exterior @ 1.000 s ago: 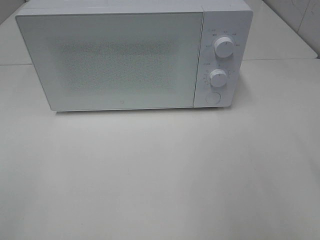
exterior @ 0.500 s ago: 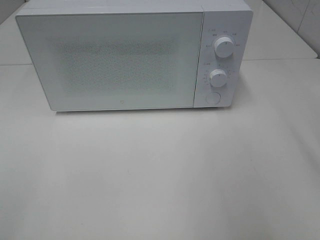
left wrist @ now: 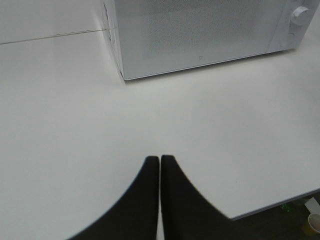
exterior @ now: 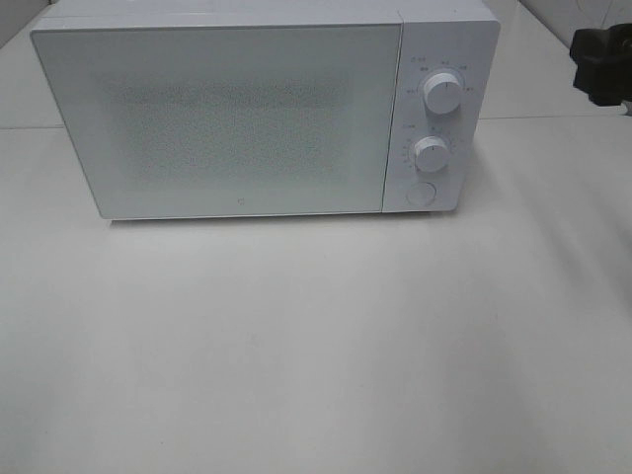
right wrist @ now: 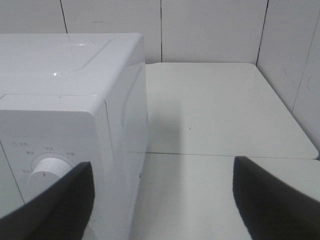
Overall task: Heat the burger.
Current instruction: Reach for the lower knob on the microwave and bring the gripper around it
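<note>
Right wrist: right gripper (right wrist: 162,170) spread beside the shut microwave (right wrist: 75,100) (likely poised to open it); left gripper (left wrist: 160,160) pressed together, idle.

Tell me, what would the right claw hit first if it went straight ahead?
Probably the microwave: one finger of the open right gripper lines up with its control panel near the upper knob. The gap between the fingers looks onto bare table and the wall, though depth is unclear.
</note>
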Controlling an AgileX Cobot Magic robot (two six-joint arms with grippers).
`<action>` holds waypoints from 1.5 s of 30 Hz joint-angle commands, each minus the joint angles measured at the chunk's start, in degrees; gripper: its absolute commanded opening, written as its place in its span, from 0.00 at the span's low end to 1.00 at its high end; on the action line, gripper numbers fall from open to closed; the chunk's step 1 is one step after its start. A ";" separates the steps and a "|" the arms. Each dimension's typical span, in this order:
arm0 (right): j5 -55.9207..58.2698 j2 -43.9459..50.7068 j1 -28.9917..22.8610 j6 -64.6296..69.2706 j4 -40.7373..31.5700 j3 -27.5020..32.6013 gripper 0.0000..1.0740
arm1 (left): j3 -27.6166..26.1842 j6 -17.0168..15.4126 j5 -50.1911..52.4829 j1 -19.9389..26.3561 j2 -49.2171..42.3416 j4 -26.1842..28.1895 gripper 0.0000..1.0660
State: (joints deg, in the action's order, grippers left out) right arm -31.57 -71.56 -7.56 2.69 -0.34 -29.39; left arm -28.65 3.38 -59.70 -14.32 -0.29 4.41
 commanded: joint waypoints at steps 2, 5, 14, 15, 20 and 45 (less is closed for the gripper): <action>-8.82 -7.39 0.11 0.52 0.34 0.11 0.65 | 0.11 -0.11 0.57 0.17 -0.92 0.57 0.00; -9.91 -8.48 0.11 0.52 0.34 0.11 0.65 | 0.11 -0.11 0.57 0.17 -0.92 0.57 0.00; -20.63 -20.28 -6.99 -1.66 -1.83 0.11 0.65 | 0.11 -0.11 0.57 0.17 -0.92 0.57 0.00; -21.14 -21.31 -8.08 -2.18 -3.78 0.11 0.65 | 0.11 -0.11 0.57 0.17 -0.92 0.57 0.00; -23.38 -25.04 -13.92 -6.53 -11.34 0.06 0.65 | 0.11 -0.11 0.57 0.17 -0.92 0.57 0.00; -42.17 -42.11 -19.02 -5.33 -13.12 -2.18 0.65 | 0.11 -0.11 0.57 0.17 -0.92 0.57 0.00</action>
State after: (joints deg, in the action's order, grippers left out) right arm -68.81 -113.50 -26.53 -3.09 -13.41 -30.54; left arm -28.65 3.38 -59.70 -14.32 -0.29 4.41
